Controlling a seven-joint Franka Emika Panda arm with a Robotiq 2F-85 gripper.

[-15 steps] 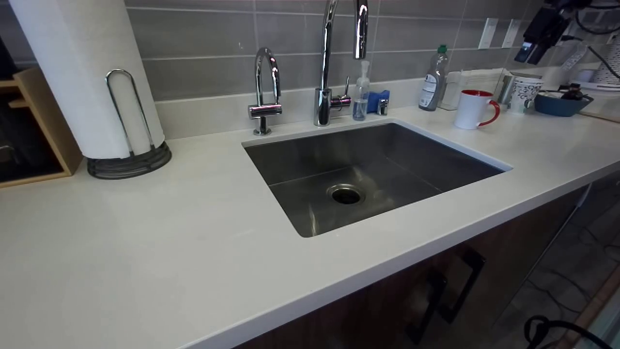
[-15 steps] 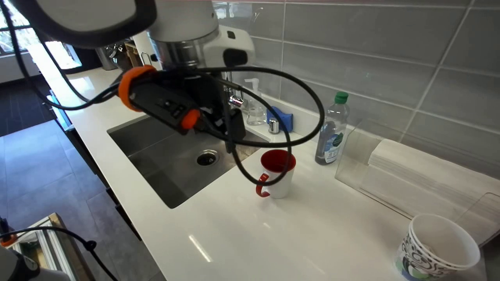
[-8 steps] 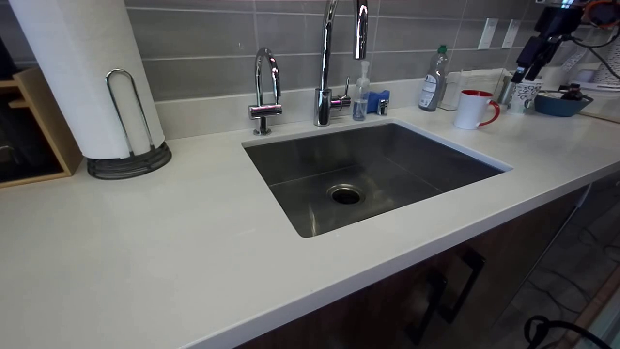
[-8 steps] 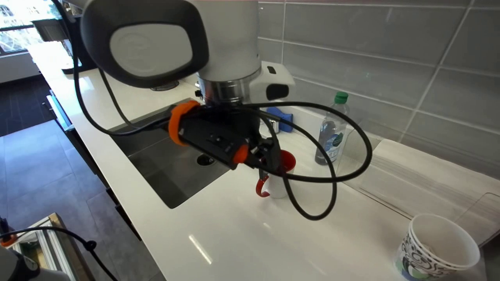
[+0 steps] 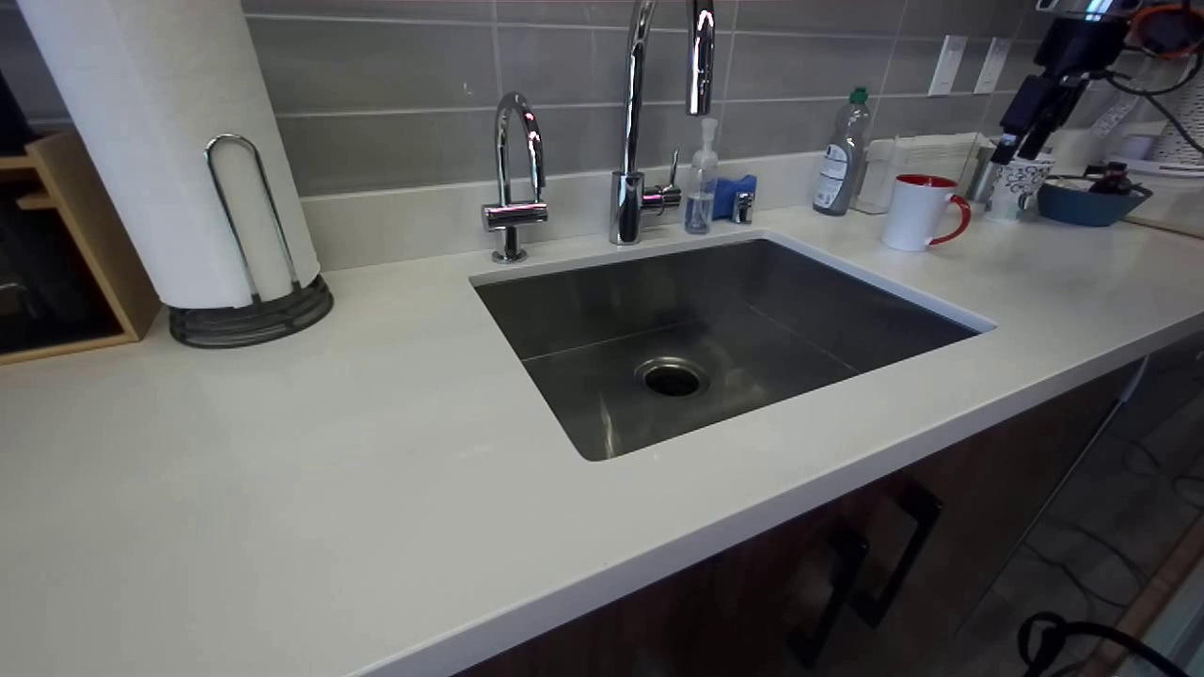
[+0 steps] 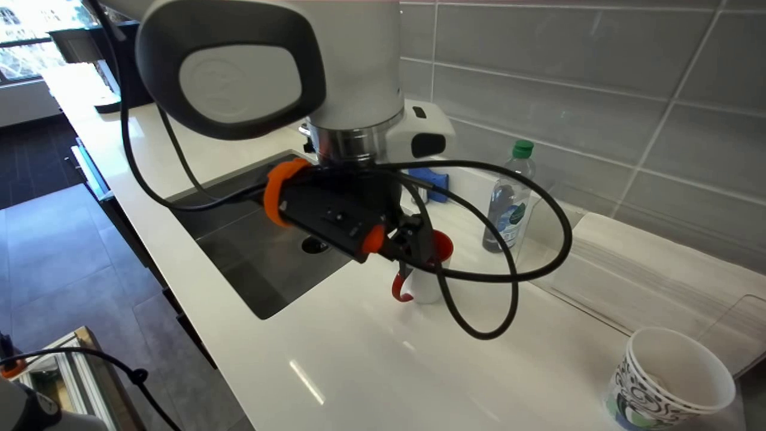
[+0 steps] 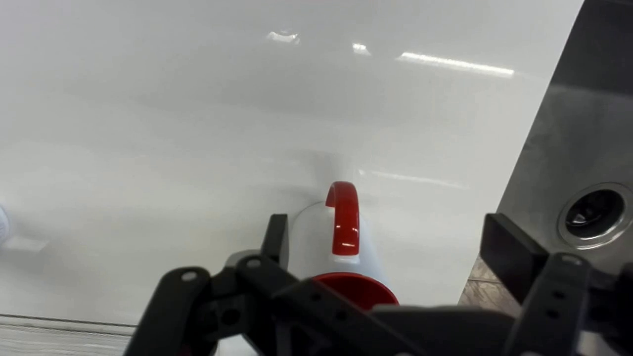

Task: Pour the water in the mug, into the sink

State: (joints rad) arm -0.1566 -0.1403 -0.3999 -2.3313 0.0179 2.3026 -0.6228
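The spread, empty jaws have descended near the red-handled white mug (image 5: 919,215), upright beside the stainless-steel sink (image 5: 752,324) toward the rear edge of the bench (image 5: 329,480), so grasping presumably comes next, before pouring.

The counter (image 5: 1053,291) has room between mug (image 5: 914,218) and front edge; green-capped bottle (image 5: 840,162) and paper stack (image 6: 664,263) obstruct its back.

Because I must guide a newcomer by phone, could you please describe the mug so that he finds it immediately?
Start from the large steel sink set into the white counter. On the counter beside it, near the green-capped bottle, the mug stands upright. It is white, and its red inside and red handle set it apart from the patterned cups.
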